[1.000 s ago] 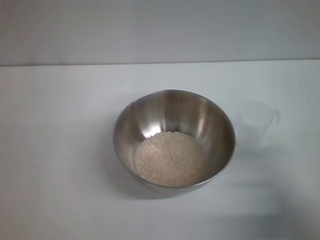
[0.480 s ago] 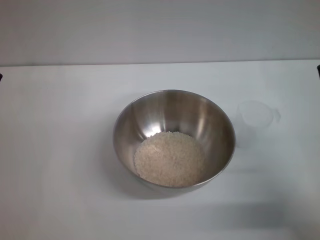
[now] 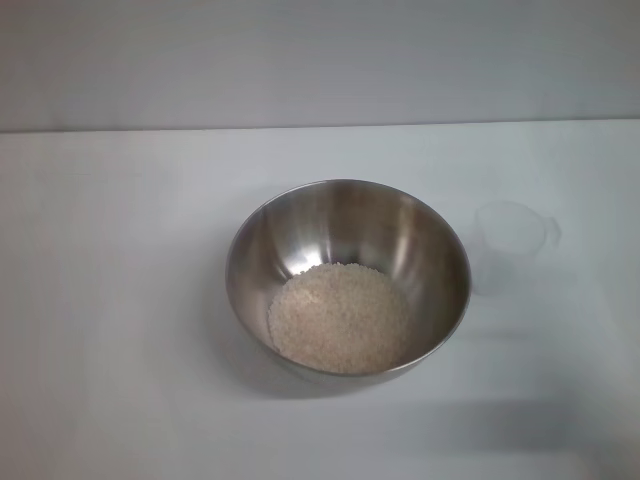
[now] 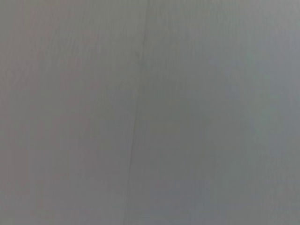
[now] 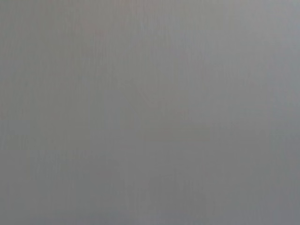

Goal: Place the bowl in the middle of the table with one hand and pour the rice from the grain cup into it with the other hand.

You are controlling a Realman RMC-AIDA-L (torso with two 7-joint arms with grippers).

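The steel bowl [image 3: 440, 262] stands near the middle of the white table [image 3: 110, 300] in the head view. A pale mass of rice [image 3: 340, 317] lies in its bottom. The translucent grain cup [image 3: 514, 240] stands upright on the table just right of the bowl, apart from it, and looks empty. Neither gripper shows in the head view. Both wrist views show only a plain grey surface, with no fingers and no task object.
A grey wall [image 3: 320, 60] rises behind the table's far edge. The left wrist view shows a faint seam line [image 4: 136, 117] running down a grey surface.
Dark slivers at the left and right edges of the head view half a second ago are gone now. The bowl, rice and cup have not moved.
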